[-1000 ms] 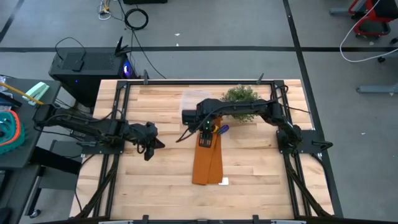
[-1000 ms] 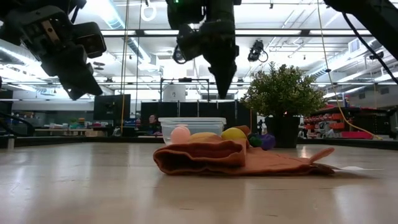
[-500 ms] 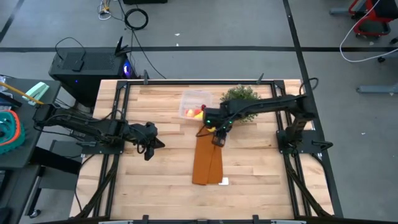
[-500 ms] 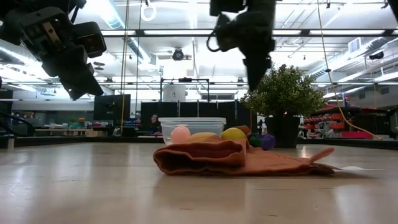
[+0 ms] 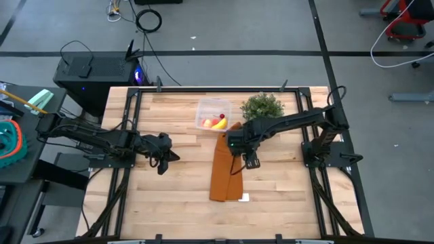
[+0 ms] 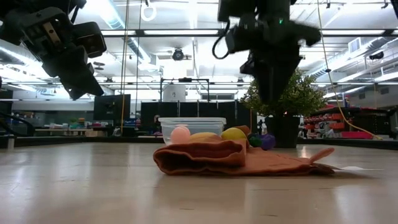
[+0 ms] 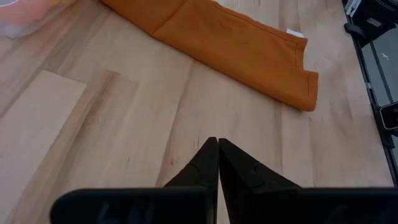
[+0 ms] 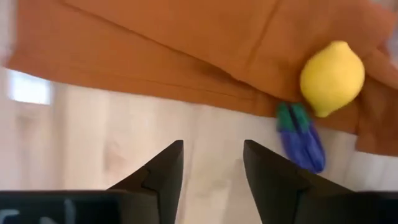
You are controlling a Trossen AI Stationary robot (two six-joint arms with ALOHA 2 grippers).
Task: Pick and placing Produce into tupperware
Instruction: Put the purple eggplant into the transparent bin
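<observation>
Your tupperware [image 5: 213,113] sits toward twelve o'clock on the counter [image 5: 176,183], and there's produce in it already: a yellow banana [image 5: 218,124] with small red pieces [image 5: 222,116] beside it. Just at its five o'clock corner the long orange cloth [image 5: 226,169] begins, running down toward six. In the right wrist view, a lemon [image 8: 331,77] rests on that cloth near its edge, and a purple-blue piece with a green cap [image 8: 300,138] lies next to the lemon, half on the cloth's edge and half on bare wood. From table height, the lemon [image 6: 233,134] and the purple piece [image 6: 267,142] sit behind the cloth's raised fold, with the clear box [image 6: 191,127] behind them.

Your right end effector [image 5: 250,160] hovers off the counter at the cloth's three o'clock side, fingers spread and nothing between them. The potted plant [image 5: 262,106] stands just at three o'clock of the box.

Your left end effector [image 5: 165,161] waits over at nine o'clock, well apart from the cloth, raised above the wood, fingers pressed together and carrying nothing.
</observation>
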